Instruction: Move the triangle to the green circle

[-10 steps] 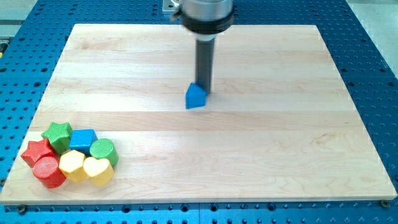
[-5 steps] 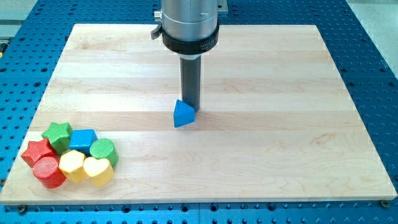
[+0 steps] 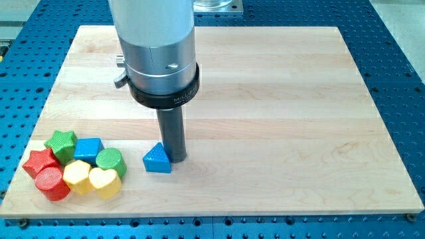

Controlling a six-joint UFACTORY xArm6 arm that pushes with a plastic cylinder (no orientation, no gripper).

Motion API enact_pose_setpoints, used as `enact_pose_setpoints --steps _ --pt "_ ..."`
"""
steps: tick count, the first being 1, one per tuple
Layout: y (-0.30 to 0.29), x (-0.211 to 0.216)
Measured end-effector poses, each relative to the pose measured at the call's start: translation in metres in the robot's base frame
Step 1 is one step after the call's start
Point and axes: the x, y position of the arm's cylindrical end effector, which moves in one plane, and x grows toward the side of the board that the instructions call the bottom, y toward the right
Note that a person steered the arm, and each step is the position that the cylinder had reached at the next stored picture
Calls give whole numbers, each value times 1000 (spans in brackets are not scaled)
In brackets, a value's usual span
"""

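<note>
The blue triangle (image 3: 157,160) lies on the wooden board (image 3: 279,133) toward the view's bottom left of centre. My tip (image 3: 175,158) stands right against the triangle's right side. The green circle (image 3: 110,160) sits a short way to the triangle's left, at the right edge of a cluster of blocks, with a small gap between the two.
The cluster at the view's bottom left also holds a green star (image 3: 61,142), a blue block (image 3: 87,149), a red star (image 3: 38,162), a red circle (image 3: 51,181), a yellow block (image 3: 77,175) and a yellow heart (image 3: 104,181). The arm's wide body (image 3: 157,46) rises over the board's upper left part.
My tip has pushed the blue triangle from the board's middle down and to the left, close to the green circle. The cluster has not moved.
</note>
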Motion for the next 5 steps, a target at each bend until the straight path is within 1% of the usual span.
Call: enact_pose_setpoints --steps 1,2,3,4,5 --pt "1 7" --pt "2 43" --pt "-4 41" --pt "-22 42" --pt "-26 11"
